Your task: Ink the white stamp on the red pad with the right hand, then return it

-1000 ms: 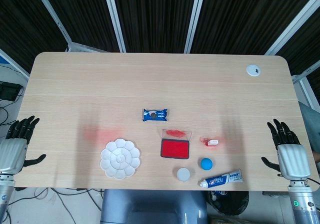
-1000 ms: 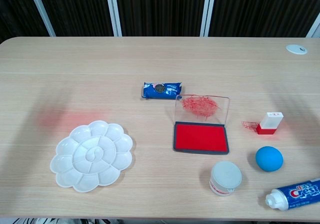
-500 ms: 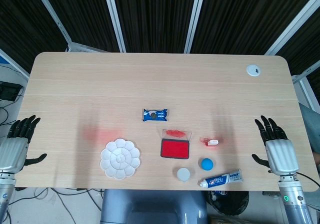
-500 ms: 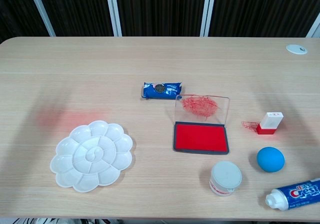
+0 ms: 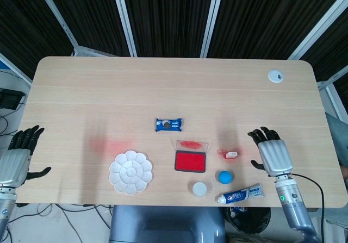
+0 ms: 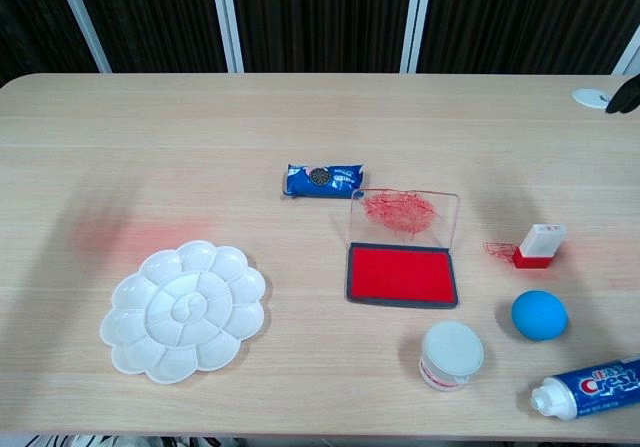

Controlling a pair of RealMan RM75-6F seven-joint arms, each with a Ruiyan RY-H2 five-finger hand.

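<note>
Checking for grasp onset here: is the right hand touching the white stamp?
Apart. The head view shows the right hand open, with bare table between it and the white stamp, which stands untouched beside the red pad.

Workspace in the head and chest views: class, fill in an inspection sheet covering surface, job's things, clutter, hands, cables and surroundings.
Surface: pale wood table with faint red smears left of centre and a round white grommet at the far right.
Job's things: white stamp upright on its red base, apart from the open red pad, whose clear lid is ink-stained.
Clutter: blue snack packet, white flower palette, blue ball, small white jar, toothpaste tube.
Hands: right hand over the table, fingers spread, holding nothing; left hand at the table's left edge, holding nothing.
Cables: one black cable by the right forearm; loose ones on the floor at left.
Surroundings: dark slatted panels with pale frame bars.
</note>
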